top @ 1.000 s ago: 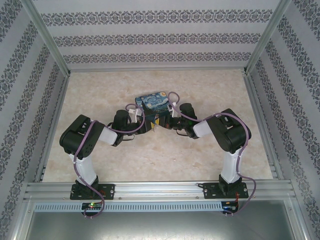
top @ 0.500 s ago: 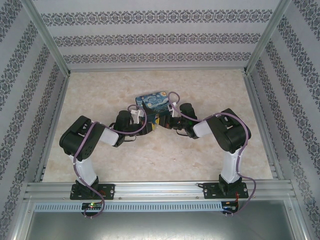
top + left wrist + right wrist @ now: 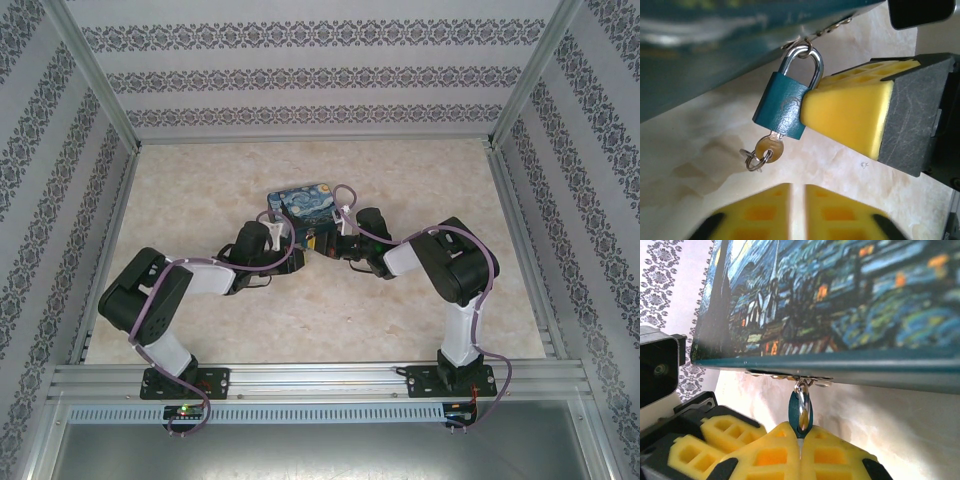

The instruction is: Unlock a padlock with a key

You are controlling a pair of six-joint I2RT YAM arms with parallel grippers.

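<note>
The small teal padlock point(image 3: 780, 111) hangs by its metal shackle point(image 3: 807, 60) from the hasp of the Starry Night box point(image 3: 715, 45). The key point(image 3: 769, 149) sits in its bottom keyhole, with a wire ring point(image 3: 754, 161) dangling from it. My right gripper point(image 3: 801, 432) is shut on the padlock point(image 3: 801, 412), seen edge-on between its yellow pads point(image 3: 850, 116). My left gripper point(image 3: 797, 189) hovers just below the key, its jaws a narrow slit apart with nothing between them. From above, both grippers meet at the box's near side point(image 3: 305, 205).
The box rests on the marble-patterned table point(image 3: 400, 310), mid-back. Patterned walls and a metal frame point(image 3: 310, 378) enclose the workspace. The left gripper's fingers point(image 3: 715, 437) crowd in close beside the right gripper under the box edge.
The left arm's elbow has swung out to the left and lower, while its wrist stayed by the box. The right arm has not moved.
</note>
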